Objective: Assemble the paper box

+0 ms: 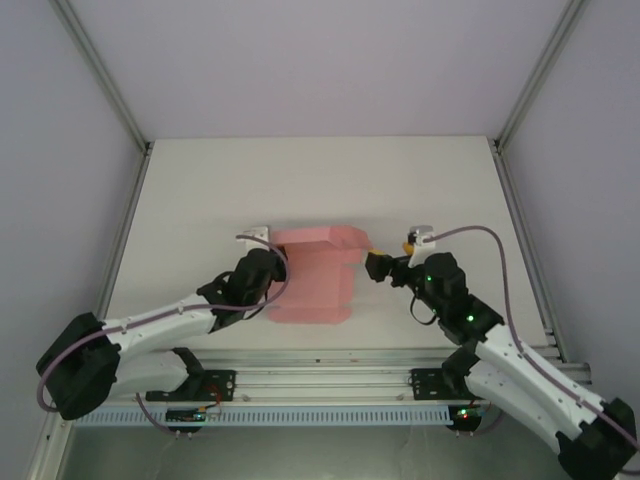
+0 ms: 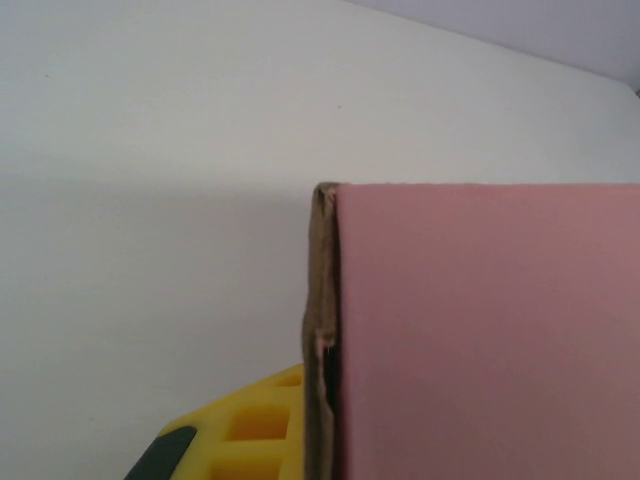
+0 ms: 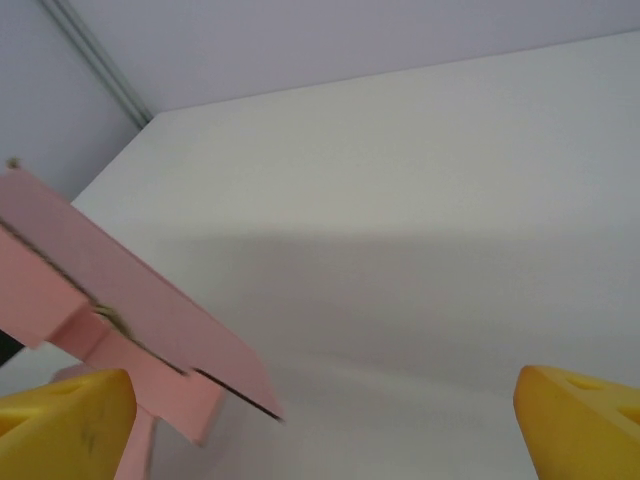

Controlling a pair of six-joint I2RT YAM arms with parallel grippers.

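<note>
One paper box (image 1: 315,290), part-folded, raised far wall running left-right

One camera looks down from above and behind; both wrist cameras face the paper box (image 1: 315,280) close up.

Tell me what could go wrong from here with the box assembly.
1. The left hand appears to pinch only one thin wall of the paper box; the card could crease or slip out.
2. The right hand stands open beside the box's raised flap; pushing in off-line might bend that flap or shove the half-folded box across the table.
</note>
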